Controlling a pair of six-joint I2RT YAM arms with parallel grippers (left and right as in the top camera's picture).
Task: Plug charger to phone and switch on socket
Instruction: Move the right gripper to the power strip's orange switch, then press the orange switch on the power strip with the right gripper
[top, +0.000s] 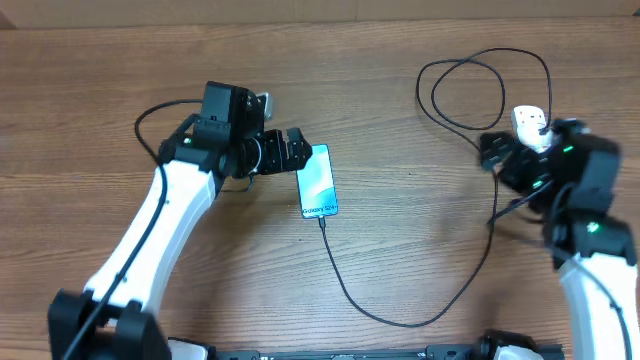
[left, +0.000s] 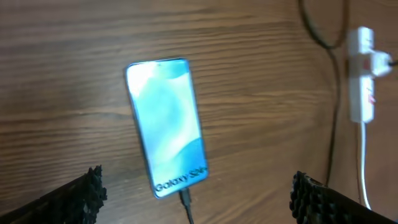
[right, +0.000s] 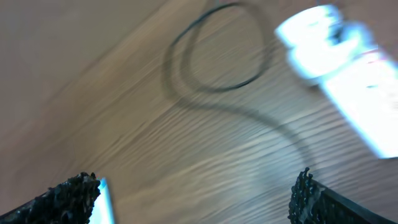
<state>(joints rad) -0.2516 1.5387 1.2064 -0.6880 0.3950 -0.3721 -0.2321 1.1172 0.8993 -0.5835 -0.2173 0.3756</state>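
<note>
The phone (top: 318, 182) lies flat mid-table with its blue-white screen (left: 166, 124) up. The charger's small tip (left: 185, 199) sits in the phone's bottom edge. Its thin black cable (top: 400, 320) sweeps right and loops (top: 480, 90) toward the white socket (top: 530, 123). My left gripper (top: 298, 152) stands open just left of the phone's top end, touching nothing; in the wrist view it (left: 198, 186) hangs above the phone's lower end. My right gripper (top: 493, 152) is open beside the socket (right: 348, 74), in a blurred view. The cable's far end is at the white plug in the socket.
A thick white cord (left: 362, 162) runs from the socket (left: 364, 74) toward the near edge. The wooden table (top: 420, 200) shows bare wood between the phone and the cable sweep. A strip of the phone (right: 104, 199) shows by my right gripper's left finger (right: 78, 193).
</note>
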